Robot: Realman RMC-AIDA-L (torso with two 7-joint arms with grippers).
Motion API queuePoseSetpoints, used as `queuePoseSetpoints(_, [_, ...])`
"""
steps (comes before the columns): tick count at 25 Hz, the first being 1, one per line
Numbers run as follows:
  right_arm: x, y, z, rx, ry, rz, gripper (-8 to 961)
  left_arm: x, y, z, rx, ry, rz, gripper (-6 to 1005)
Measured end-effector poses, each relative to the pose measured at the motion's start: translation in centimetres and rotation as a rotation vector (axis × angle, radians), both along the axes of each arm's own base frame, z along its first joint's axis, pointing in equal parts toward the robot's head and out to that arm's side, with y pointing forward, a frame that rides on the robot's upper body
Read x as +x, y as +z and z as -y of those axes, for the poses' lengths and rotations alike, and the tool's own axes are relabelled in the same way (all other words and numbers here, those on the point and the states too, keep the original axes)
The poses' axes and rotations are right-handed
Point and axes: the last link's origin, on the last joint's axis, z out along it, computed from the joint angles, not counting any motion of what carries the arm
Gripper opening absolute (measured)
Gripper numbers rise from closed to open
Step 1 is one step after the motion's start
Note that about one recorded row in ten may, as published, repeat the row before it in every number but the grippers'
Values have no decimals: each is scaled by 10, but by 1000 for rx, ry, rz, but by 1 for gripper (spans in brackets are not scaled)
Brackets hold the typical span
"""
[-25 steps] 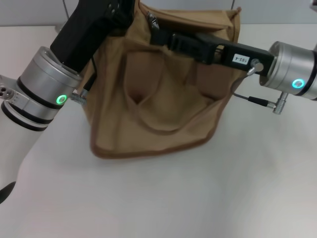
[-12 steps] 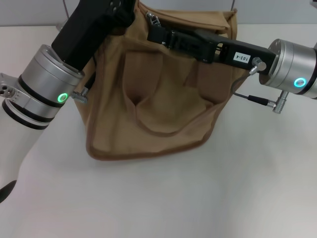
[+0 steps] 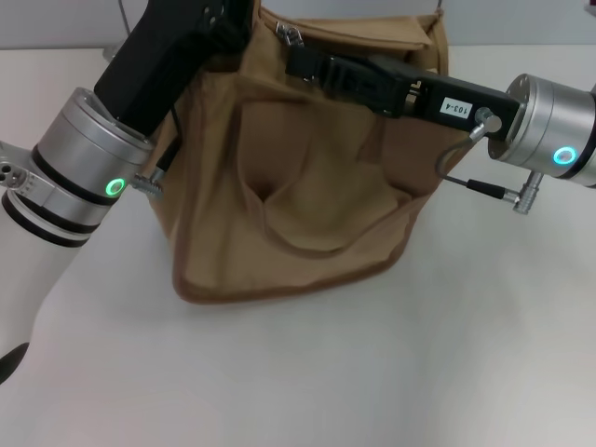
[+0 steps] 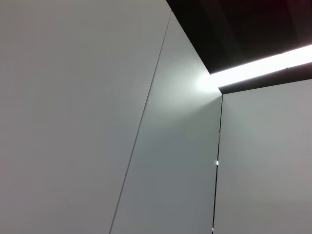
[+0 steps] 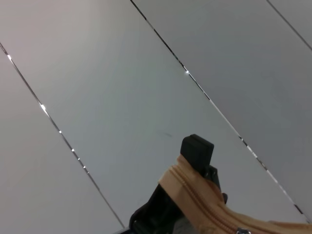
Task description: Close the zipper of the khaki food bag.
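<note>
The khaki food bag (image 3: 298,196) hangs above the white table, its strap handle hanging down the front. The zipper's silver pull tab (image 3: 291,35) shows at the top left corner of the bag. My right gripper (image 3: 300,63) reaches in from the right across the bag's top, its tip just below the pull tab. In the right wrist view the tan zipper tape (image 5: 195,192) is pinched against a black finger (image 5: 197,148). My left gripper (image 3: 231,20) is at the bag's top left corner, its fingers hidden by the picture's upper edge.
The white table (image 3: 372,372) lies in front of and around the bag. A cable plug (image 3: 523,196) hangs under my right wrist. The left wrist view shows only ceiling panels (image 4: 97,122) and a light strip.
The bag swung a little to the left and has come back to the right. My right gripper has risen slightly along the bag's top. The left arm has hardly moved.
</note>
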Motion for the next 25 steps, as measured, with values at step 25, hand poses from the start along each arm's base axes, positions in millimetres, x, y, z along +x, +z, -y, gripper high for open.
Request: queuePoseSetpoints(25, [34, 12, 6, 59, -99, 15, 3, -15, 9, 6, 30, 45, 32, 29])
